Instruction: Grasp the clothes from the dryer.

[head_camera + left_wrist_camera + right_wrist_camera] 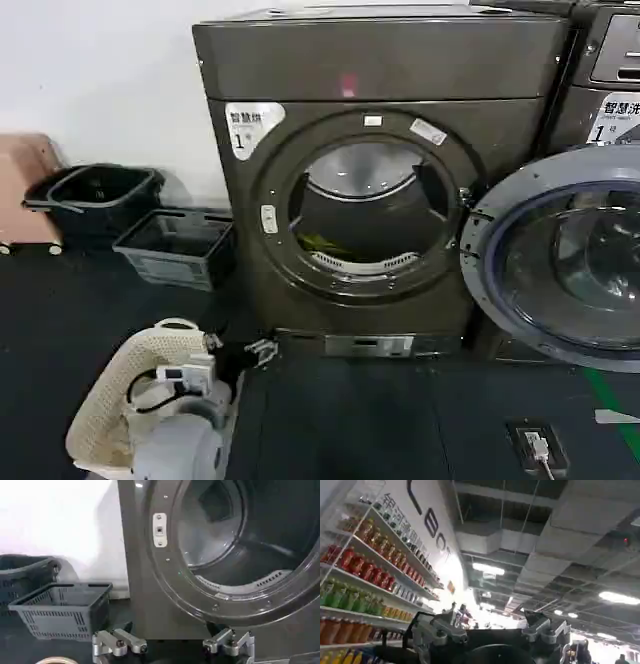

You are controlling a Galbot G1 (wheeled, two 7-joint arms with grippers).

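Inside the dryer, door swung wide to the robot's right, drum nearly bare: just the clothes, a small yellow-green scrap low at the drum's left, right behind the porthole rim. Left of the machine, against the wall, two dark baskets: a rounder one farther left and a slotted rectangular one beside it, both apparently holding nothing. Nearer the robot, low and left, a cream woven basket, partly covered by the arm. Left gripper low before the dryer's lower left corner, fingers spread apart, holding nothing; well below and left of the clothes, outside the porthole, not touching the machine. Right gripper raised and aimed upward at a ceiling with lights and shelves of bottles, fingers apart, holding nothing, away from the dryer.
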